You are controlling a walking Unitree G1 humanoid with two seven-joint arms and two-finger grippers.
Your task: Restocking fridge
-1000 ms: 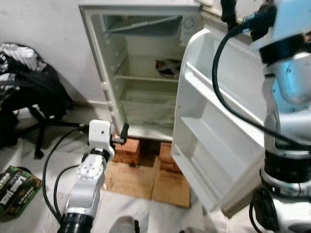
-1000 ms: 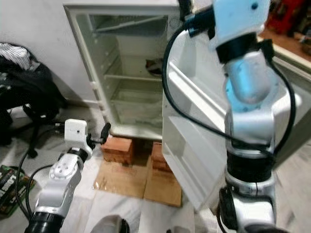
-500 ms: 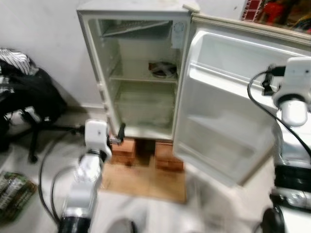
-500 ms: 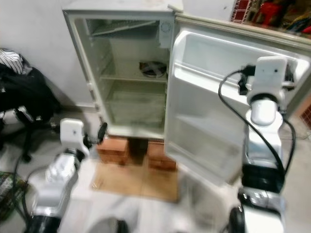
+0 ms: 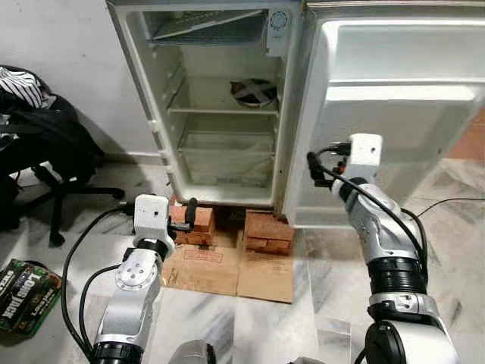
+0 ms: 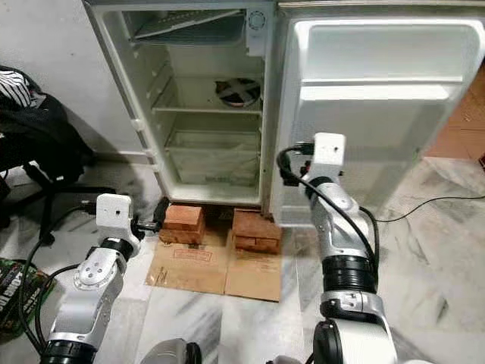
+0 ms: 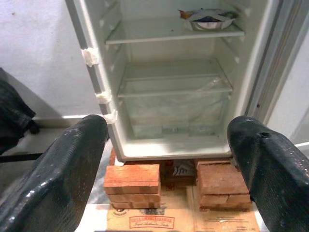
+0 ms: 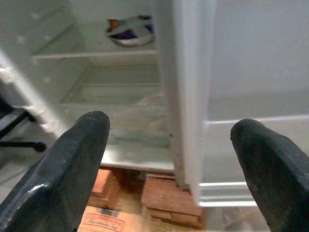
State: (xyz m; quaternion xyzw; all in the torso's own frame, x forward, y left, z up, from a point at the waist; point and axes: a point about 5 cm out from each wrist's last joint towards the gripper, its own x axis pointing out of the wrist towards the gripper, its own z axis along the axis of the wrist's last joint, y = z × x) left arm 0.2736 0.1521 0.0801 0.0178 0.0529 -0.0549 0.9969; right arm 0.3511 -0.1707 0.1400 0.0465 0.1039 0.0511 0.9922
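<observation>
Bricks [image 5: 267,231] of red clay prop the open white fridge [image 5: 220,114]. Left gripper [image 7: 169,159] and right gripper [image 8: 169,159], both spread wide and holding nothing, face its shelves.

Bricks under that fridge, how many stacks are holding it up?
2. One brick stack sits under the fridge on its hinge-free side, the other brick stack under the side where the door hangs. Both rest on cardboard. Any further back would be hidden.

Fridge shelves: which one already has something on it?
The upper glass shelf, just under the freezer box; a foil-wrapped dish sits at its right rear. The glass shelf below it, over the crisper, looks bare.
</observation>
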